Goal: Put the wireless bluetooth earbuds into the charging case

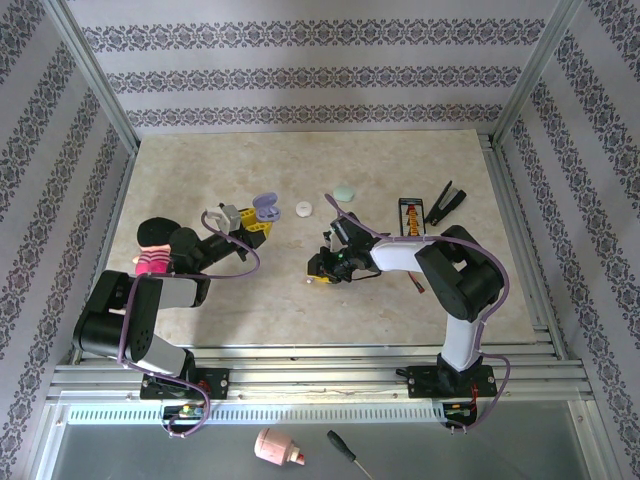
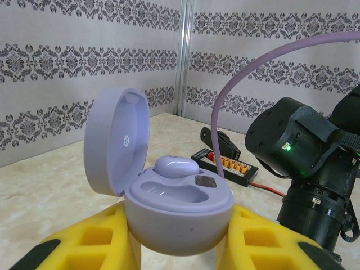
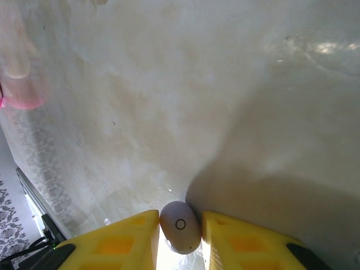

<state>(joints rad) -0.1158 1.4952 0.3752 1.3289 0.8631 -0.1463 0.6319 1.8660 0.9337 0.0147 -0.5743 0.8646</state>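
A pale earbud (image 3: 180, 226) is seen lying on the surface (image 3: 197, 112), flanked closely by the right jaws, which appear to be touching it on both sides. A lilac earbud (image 2: 175, 166) is seated beside an empty socket in the open lilac charging case (image 2: 180, 219), which is clamped between the left jaws.
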